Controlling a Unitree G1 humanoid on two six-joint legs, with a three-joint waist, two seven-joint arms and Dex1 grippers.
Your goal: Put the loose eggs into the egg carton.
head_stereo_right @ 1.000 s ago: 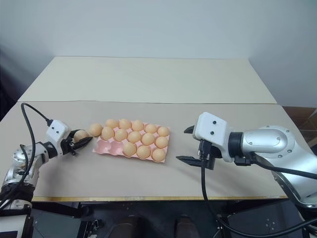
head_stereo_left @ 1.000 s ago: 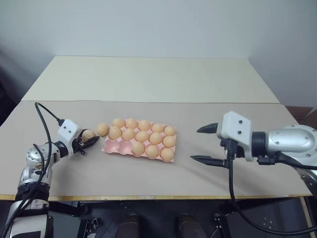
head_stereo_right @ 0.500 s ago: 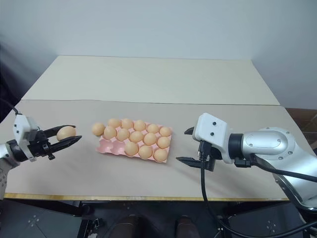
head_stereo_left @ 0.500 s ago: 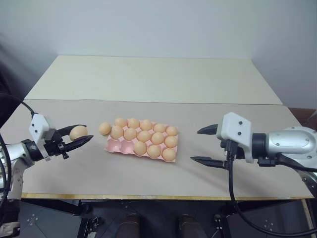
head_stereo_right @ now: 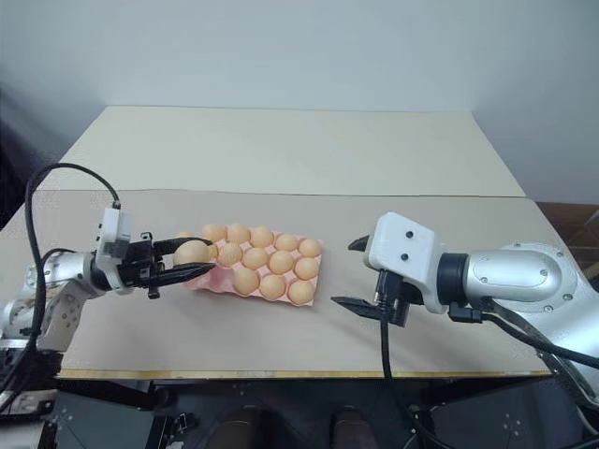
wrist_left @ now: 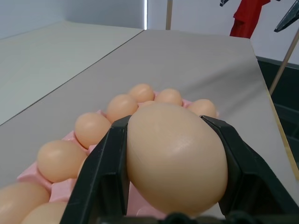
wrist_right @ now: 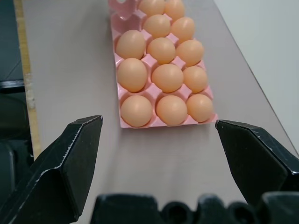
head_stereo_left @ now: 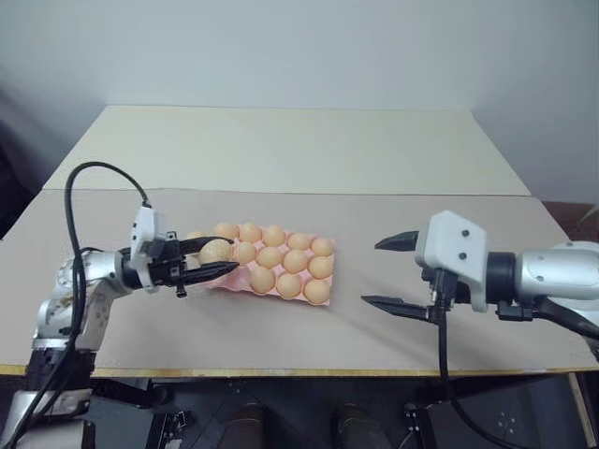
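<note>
In the head views, the left gripper (head_stereo_left: 211,262) is sitting at centre left of the frame, its two black fingers closing around one egg (head_stereo_left: 214,251) and carrying it level over the left end of the egg carton (head_stereo_left: 230,279); that end seems to be where the empty cups are, which is likely why the egg is being brought there from the side; the pink tray is lying at frame centre on the grey table (head_stereo_left: 281,327), most of its cups holding eggs; another loose egg (head_stereo_left: 194,236) may be peeking out just behind the fingers at the tray's upper left corner, though it is largely hidden. The right gripper (head_stereo_left: 398,273) is hanging at centre right, well apart from the carton, jaws spread wide and gripping nothing; it appears to be waiting clear of the work.

In the left wrist view, the held egg (wrist_left: 175,156) is sitting squarely between the two fingers (wrist_left: 100,175), pinched at its flanks; beyond it the tray's seated eggs (wrist_left: 122,106) are lining up in rows, so the gripper is pointing along the carton.

In the right wrist view, the widely parted fingers (wrist_right: 65,161) are framing the carton's near end (wrist_right: 163,122), where filled cups are showing; empty cups are visible at the far end, at top of frame.
</note>
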